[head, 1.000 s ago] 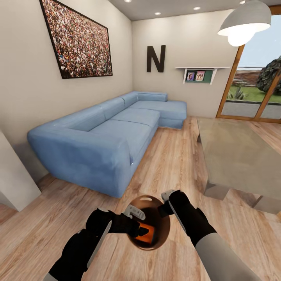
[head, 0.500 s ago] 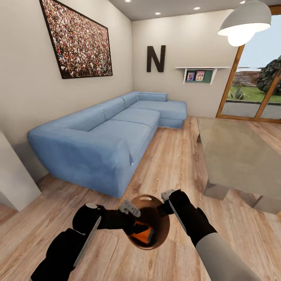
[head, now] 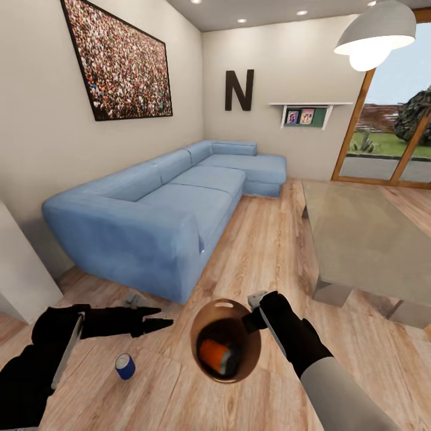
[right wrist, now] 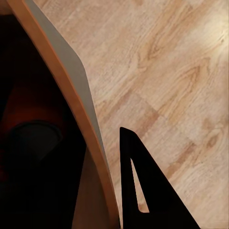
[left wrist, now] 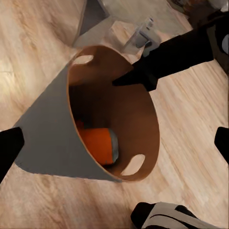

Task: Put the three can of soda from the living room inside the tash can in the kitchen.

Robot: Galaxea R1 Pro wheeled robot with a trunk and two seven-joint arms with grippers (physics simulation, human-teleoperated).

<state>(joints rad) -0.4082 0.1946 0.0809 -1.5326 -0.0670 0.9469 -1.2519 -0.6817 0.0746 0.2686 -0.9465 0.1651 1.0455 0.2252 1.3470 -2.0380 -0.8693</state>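
The copper-brown tash can point(head: 206, 323) hangs tilted above the wood floor, and my right gripper point(head: 252, 311) is shut on its rim point(right wrist: 81, 109). Two orange cans of soda point(head: 214, 355) lie inside it, also seen in the left wrist view as the orange cans point(left wrist: 98, 145) deep in the bin point(left wrist: 52, 138). A dark blue can of soda point(head: 125, 366) stands on the floor to the left of the bin. My left gripper point(head: 157, 317) is open and holds nothing, off to the bin's left and above the blue can.
This is the living room. The light-blue corner sofa point(head: 167, 209) runs along the left wall. A glass-topped low table point(head: 365, 239) stands at the right. A white block point(head: 18, 269) juts in at the far left. Open wood floor lies between sofa and table.
My left gripper has drawn back out of the bin to the left, leaving the orange cans inside. With the arm gone, the blue can on the floor has come into view.
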